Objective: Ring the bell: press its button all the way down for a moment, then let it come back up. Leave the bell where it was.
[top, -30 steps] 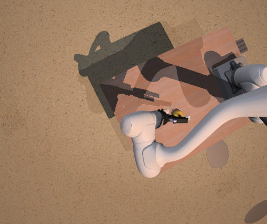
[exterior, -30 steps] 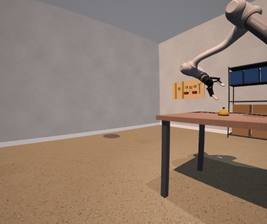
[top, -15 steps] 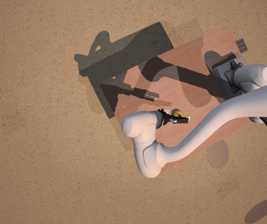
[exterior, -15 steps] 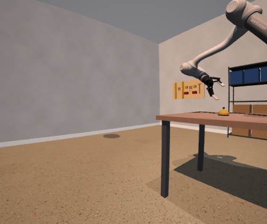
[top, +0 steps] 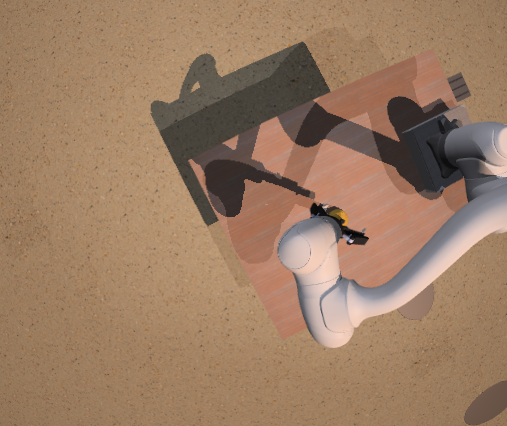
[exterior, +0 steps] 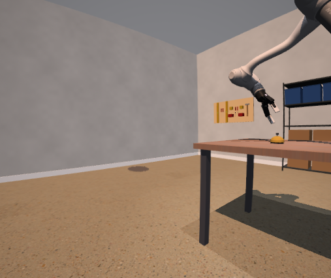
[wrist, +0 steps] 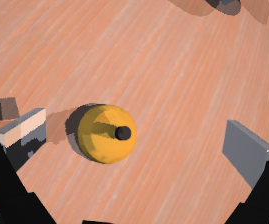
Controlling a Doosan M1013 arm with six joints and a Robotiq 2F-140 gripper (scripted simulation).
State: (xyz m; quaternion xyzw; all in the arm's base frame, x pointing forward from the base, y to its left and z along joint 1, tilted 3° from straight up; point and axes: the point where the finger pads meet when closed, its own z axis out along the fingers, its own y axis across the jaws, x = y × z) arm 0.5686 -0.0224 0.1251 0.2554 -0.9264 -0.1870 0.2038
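Yellow desk bell [exterior: 277,139] with its black button [wrist: 122,133] sits on the wooden table [exterior: 293,150], gripper [exterior: 269,112] hovering above the bell and apart from it, jaws spread wide and holding nothing, bell nearer one finger [wrist: 24,133] in wrist view.

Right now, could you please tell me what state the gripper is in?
Gripper: open wide, holding nothing, hanging above the yellow bell without touching it.
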